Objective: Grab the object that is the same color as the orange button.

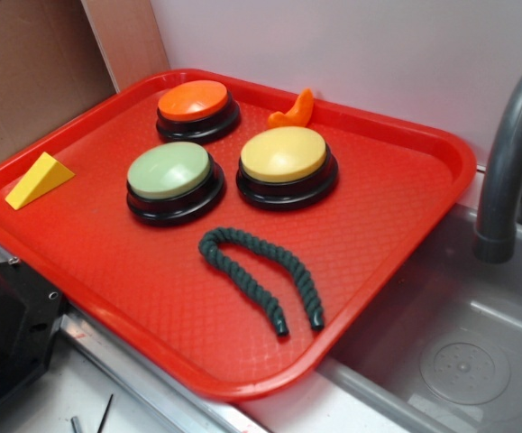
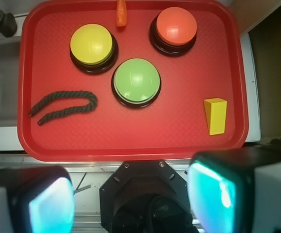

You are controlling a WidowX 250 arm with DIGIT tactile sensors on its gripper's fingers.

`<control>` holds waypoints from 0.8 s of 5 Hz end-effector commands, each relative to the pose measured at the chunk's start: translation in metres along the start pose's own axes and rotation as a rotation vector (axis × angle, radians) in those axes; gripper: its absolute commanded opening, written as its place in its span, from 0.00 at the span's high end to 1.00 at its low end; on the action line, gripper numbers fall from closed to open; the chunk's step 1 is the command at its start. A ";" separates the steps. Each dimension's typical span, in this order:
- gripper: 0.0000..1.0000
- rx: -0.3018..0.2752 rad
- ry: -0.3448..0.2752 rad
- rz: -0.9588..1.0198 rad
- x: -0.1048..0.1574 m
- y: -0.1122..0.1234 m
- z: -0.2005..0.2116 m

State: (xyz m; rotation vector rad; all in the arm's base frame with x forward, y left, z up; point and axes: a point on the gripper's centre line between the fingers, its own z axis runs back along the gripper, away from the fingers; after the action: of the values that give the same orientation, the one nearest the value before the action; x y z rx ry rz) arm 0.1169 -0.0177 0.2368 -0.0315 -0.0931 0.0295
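Sitting on a red tray [image 1: 405, 234] in the exterior view: orange button [image 1: 195, 101] near the far edge, green button [image 1: 169, 171] nearer the middle, yellow button [image 1: 284, 154] to its right, all on black bases. The small orange horn piece [image 1: 296, 111] lies against the far rim, between the orange and yellow buttons and just behind them, apart from both; its pointed tip turns upward, toward the wall. Yellow wedge [image 1: 38, 179] by the left edge, thin end toward the near side. Dark green rope [image 1: 261, 271] bent in an arch near the front edge, both ends toward the front. Grey faucet [image 1: 513, 162] and sink [image 1: 459, 361] right of the tray. No gripper seen here.

Wrist view, looking down: tray [image 2: 179, 141] fills the upper frame. Horn piece [image 2: 122, 13] at the top rim, long axis running top to bottom in the frame, partly cut off by the frame edge. Orange button [image 2: 176, 26] to its right, yellow button [image 2: 91, 44] lower left, green button [image 2: 136, 80] centre. Wedge [image 2: 216, 115] by the right edge, rope [image 2: 65, 106] lower left. Gripper [image 2: 133, 199] fingers [image 2: 50, 204] blurred at the bottom, spread wide apart, holding nothing, off the tray's near edge.
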 end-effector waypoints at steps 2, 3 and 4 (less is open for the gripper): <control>0.00 0.026 -0.032 0.004 0.048 -0.005 -0.023; 0.00 0.008 -0.125 -0.010 0.098 -0.002 -0.041; 0.00 0.008 -0.125 -0.010 0.098 -0.002 -0.041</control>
State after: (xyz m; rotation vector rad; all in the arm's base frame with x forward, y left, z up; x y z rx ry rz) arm 0.2112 -0.0161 0.1884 -0.0111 -0.1592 0.0210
